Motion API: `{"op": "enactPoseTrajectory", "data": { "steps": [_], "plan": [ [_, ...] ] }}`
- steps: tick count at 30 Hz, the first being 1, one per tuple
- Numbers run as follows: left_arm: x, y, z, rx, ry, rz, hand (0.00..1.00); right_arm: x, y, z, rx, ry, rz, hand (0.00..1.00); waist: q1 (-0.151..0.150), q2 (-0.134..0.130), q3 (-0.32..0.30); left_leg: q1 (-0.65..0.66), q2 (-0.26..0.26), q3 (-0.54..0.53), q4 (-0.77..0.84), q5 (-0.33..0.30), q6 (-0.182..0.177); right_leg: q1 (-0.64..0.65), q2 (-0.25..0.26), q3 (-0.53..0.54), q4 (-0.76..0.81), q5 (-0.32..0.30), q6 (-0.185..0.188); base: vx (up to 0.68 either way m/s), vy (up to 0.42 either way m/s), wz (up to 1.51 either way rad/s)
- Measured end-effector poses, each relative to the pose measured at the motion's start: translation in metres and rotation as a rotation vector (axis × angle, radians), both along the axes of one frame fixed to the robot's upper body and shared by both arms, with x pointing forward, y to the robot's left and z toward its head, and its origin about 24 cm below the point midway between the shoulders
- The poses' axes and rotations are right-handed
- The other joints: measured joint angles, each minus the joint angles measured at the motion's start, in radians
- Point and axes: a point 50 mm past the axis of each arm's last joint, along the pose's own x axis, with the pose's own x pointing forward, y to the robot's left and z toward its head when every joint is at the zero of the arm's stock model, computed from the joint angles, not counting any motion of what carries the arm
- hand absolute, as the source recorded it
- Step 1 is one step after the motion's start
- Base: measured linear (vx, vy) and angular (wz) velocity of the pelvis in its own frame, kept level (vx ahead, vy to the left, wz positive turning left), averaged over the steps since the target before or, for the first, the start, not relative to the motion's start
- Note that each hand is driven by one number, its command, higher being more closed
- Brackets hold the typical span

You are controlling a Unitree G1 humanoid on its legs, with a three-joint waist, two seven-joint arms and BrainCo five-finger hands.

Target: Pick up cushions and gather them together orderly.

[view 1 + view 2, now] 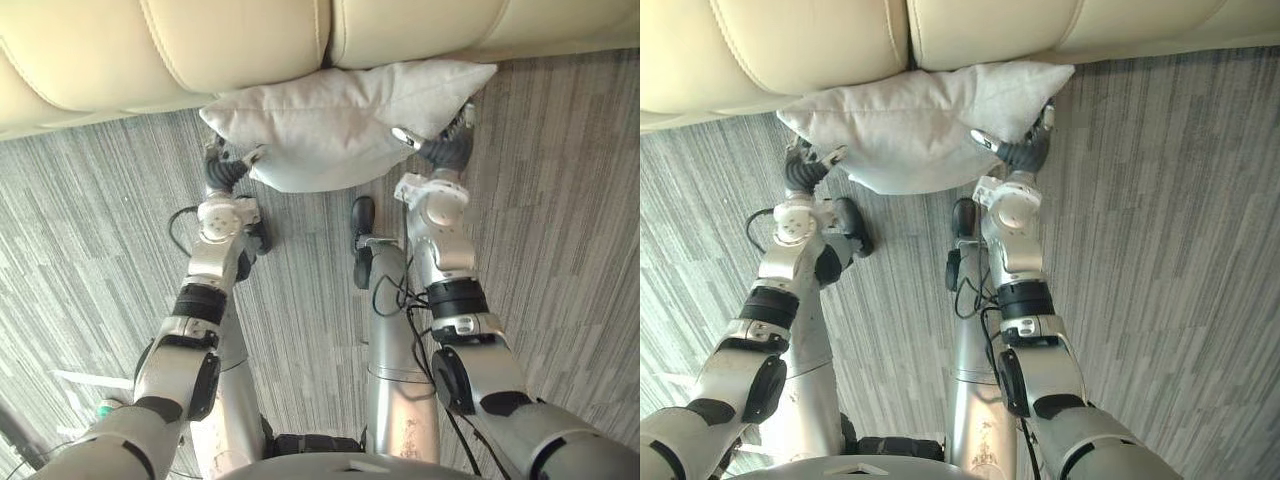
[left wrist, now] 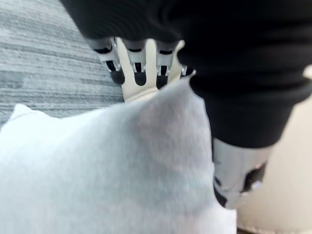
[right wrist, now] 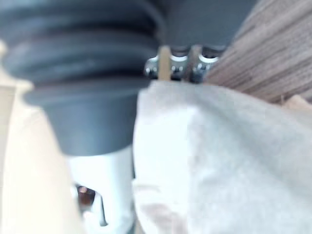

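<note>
A light grey cushion (image 1: 330, 125) rests between my two hands, just in front of the cream sofa (image 1: 230, 40). My left hand (image 1: 222, 170) is open around its left end: the thumb (image 2: 239, 175) lies on the near face and the fingers (image 2: 136, 68) reach behind the cloth. At the cushion's right corner, my right hand (image 1: 445, 152) is open around it the same way, with its thumb (image 1: 405, 137) on top and its fingers (image 3: 180, 66) past the edge. The cushion's far edge touches the sofa's front.
The sofa's two cream seat pads (image 1: 970, 30) run across the top of the eye views. Grey striped carpet (image 1: 560, 200) stretches to both sides of my arms.
</note>
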Motion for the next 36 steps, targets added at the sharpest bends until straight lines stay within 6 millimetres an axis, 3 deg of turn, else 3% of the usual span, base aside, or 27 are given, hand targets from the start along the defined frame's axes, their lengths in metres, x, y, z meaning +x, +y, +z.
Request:
{"op": "enactPoseTrajectory", "data": {
  "steps": [1,6,21,27,36],
  "plan": [
    [0.0,-0.008,0.004,0.006,-0.014,-0.007,1.0,0.001,0.005,0.007,-0.009,-0.02,0.0,1.0,-0.002,0.0,0.0,-0.007,-0.004,0.0,-0.008,0.008,0.0,-0.008,-0.003,0.0,0.0,0.001,-0.001,-0.01,0.005,0.11],
    [-0.003,-0.018,0.016,0.005,-0.063,0.017,1.0,-0.003,0.015,0.015,-0.072,-0.052,-0.029,1.0,-0.011,0.0,0.0,-0.027,-0.005,-0.015,-0.03,0.036,-0.009,-0.026,-0.005,-0.023,-0.008,0.01,-0.009,0.01,0.006,0.06],
    [-0.013,-0.006,0.024,-0.018,-0.118,0.13,1.0,-0.011,0.012,0.015,-0.068,-0.095,-0.028,1.0,-0.03,0.0,-0.001,0.029,-0.006,-0.031,-0.106,0.096,-0.032,0.027,-0.002,-0.053,-0.05,0.038,-0.042,0.01,0.006,0.03],
    [-0.021,-0.002,0.033,-0.043,-0.174,0.156,1.0,-0.018,0.018,-0.002,0.018,-0.089,0.034,1.0,-0.048,-0.001,-0.003,0.098,-0.02,-0.053,-0.164,0.129,-0.047,0.104,-0.002,-0.079,-0.092,0.051,-0.058,0.01,0.002,0.09],
    [-0.038,-0.003,0.039,-0.097,-0.238,0.157,1.0,-0.033,0.019,-0.023,0.102,-0.078,0.096,1.0,-0.049,-0.001,-0.006,0.208,-0.021,-0.059,-0.208,0.135,-0.048,0.221,0.005,-0.091,-0.141,0.057,-0.067,0.01,0.002,0.01]
  ]
}}
